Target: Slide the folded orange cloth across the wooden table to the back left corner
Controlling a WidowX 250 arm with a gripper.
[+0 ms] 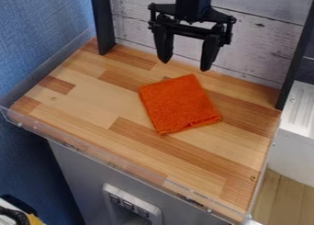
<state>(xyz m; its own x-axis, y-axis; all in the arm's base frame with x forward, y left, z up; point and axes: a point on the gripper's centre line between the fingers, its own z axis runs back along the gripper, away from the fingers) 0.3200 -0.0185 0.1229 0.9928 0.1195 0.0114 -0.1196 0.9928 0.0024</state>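
Your pincer (185, 65) is open, nothing in it, above the folded orange cloth (179, 104) mid-table (86, 104). Watch the clear rim (131, 173) at the front edge, plus black posts (103, 22) L & R.

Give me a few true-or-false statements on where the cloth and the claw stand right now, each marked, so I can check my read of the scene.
1. The orange cloth lies on the wooden surface. True.
2. The cloth is bunched up in a ball. False: it lies flat, roughly square in outline.
3. The claw hangs in front of the whitish planks. True.
4. The claw is clamped on the cloth. False: it is open, its fingers apart, with nothing between them.
5. Black posts stand at both sides of the planks. True.
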